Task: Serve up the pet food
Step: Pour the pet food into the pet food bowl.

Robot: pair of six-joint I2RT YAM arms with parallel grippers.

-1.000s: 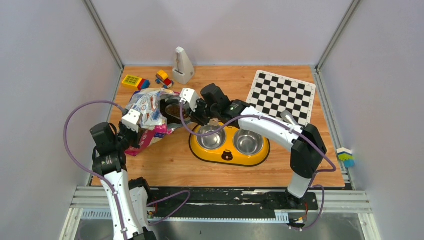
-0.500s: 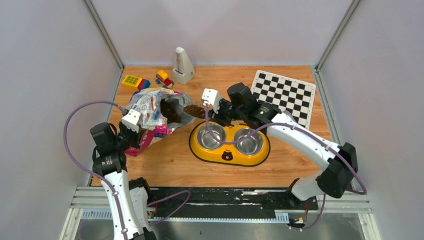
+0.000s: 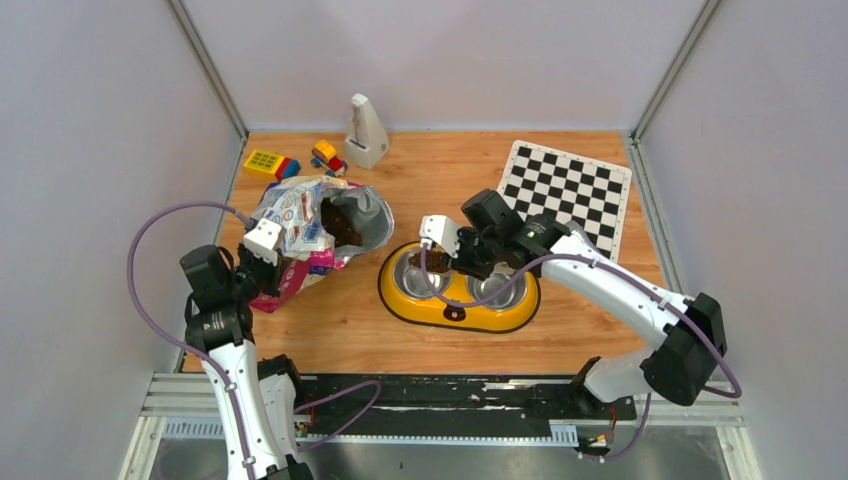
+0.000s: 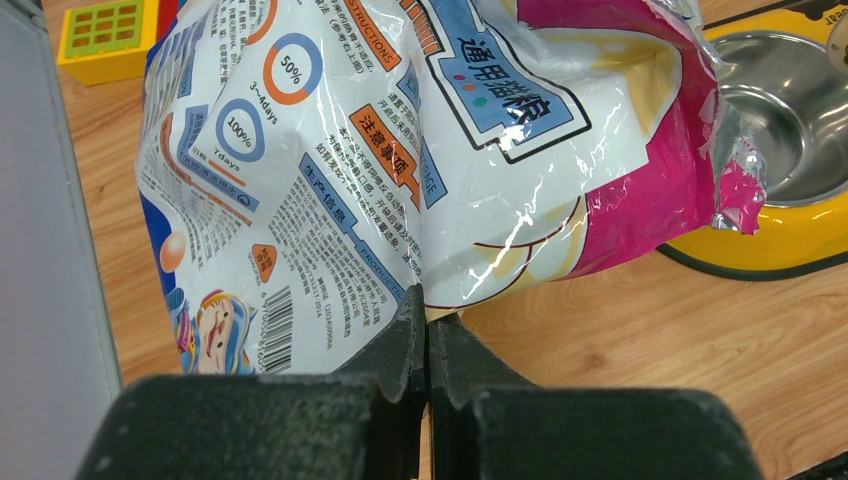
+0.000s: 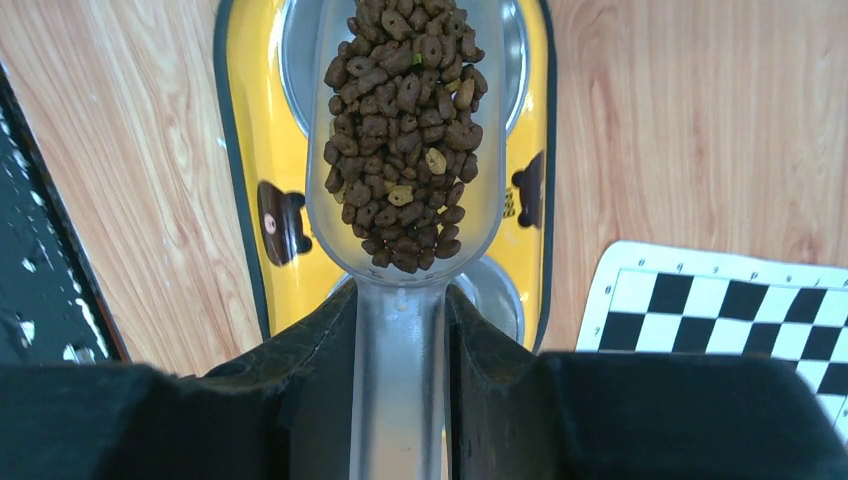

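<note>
**Loaded scoop over the feeder; bag nipped at its edge**

Right fingers (image 3: 450, 258): clamped on the handle of a clear scoop (image 5: 400, 340), one finger on either side. The handle runs straight out ahead of them.
- The scoop's cup is heaped with pet food (image 5: 405, 130): small dark brown pellets, with a few paler ones among them.
- The load sits just ahead of the fingertips, held above the yellow feeder (image 5: 250, 120).
- Under the cup, ahead of the fingers, is one steel bowl (image 5: 298, 40). The feeder's second bowl shows directly below the fingertips.
- In the top view the cup hangs over the bowl on the side nearer the bag.

Left fingers (image 4: 416, 335): together, with the tips nipping the lower edge of the glossy bag (image 4: 400, 150).
- The bag rises ahead of and above them, with its printed panel turned toward the wrist camera.
- It lies on the bench (image 3: 440, 165), and its open mouth is at the end far from these fingers, facing the feeder. More dark pellets show inside the mouth.
- The feeder lies ahead and to the right of the left fingers, close to the bag's torn edge. I cannot tell whether the two touch.

Elsewhere on the bench:
- A chequered board (image 3: 565, 190) lies beyond the right fingers, well apart from them.
- Toy blocks (image 3: 268, 163) and a white wedge-shaped object (image 3: 365, 132) stand at the far edge, beyond the bag as seen from the left fingers.
</note>
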